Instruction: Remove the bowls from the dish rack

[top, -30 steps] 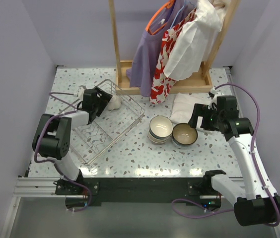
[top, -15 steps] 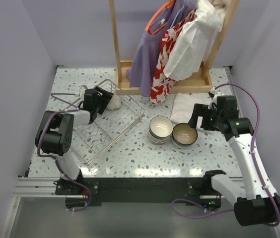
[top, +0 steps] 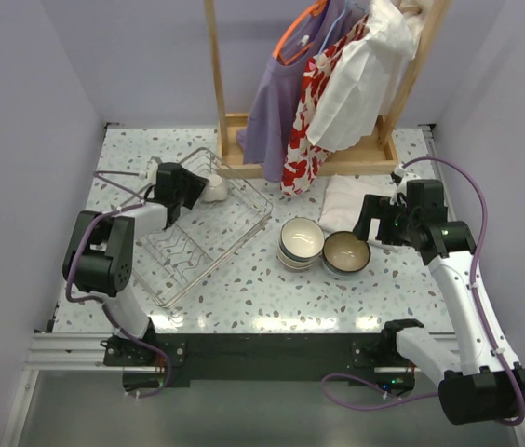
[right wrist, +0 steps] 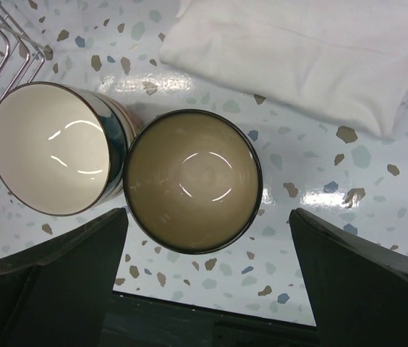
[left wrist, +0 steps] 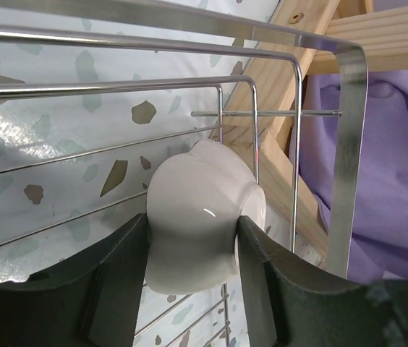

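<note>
The silver wire dish rack (top: 208, 244) sits at the left of the table. My left gripper (top: 179, 186) is at the rack's far corner, shut on a white bowl (top: 213, 191). In the left wrist view both fingers (left wrist: 117, 275) press the sides of the white bowl (left wrist: 197, 210), with the rack wires (left wrist: 296, 108) behind it. My right gripper (top: 368, 228) is open and empty above a beige bowl (top: 346, 252) on the table. In the right wrist view the beige bowl (right wrist: 193, 181) stands beside a stack of bowls (right wrist: 48, 148), white inside, also seen from the top (top: 301, 240).
A wooden clothes stand (top: 244, 149) with hanging garments (top: 328, 84) stands at the back, close behind the rack. A folded white cloth (top: 346, 200) lies behind the beige bowl. Lilac walls close in the left, right and back sides.
My left gripper has shifted slightly toward the rack's far-left corner with the white bowl in it. The right arm has not moved.
</note>
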